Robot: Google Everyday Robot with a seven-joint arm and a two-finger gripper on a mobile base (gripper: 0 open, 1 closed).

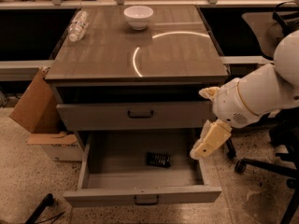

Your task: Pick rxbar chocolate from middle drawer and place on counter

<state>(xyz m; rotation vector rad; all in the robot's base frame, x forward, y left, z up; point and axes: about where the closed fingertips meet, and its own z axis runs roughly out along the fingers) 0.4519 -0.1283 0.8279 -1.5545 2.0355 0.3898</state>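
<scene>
The rxbar chocolate (158, 159), a small dark flat bar, lies on the grey floor of the middle drawer (117, 164), right of centre. The drawer is pulled out, with its low front panel and dark handle nearest the camera. My gripper (210, 140), cream-coloured, hangs at the end of the white arm over the drawer's right edge, to the right of the bar and above it, apart from it. The counter (177, 55) is the glossy wood-grain cabinet top above, with a curved light glare.
A white bowl (138, 17) and a clear plastic bottle (78, 25) sit at the back of the counter. The taller upper drawer (135, 115) is closed. A cardboard box (37, 106) stands left of the cabinet. An office chair base (268, 164) is at the right.
</scene>
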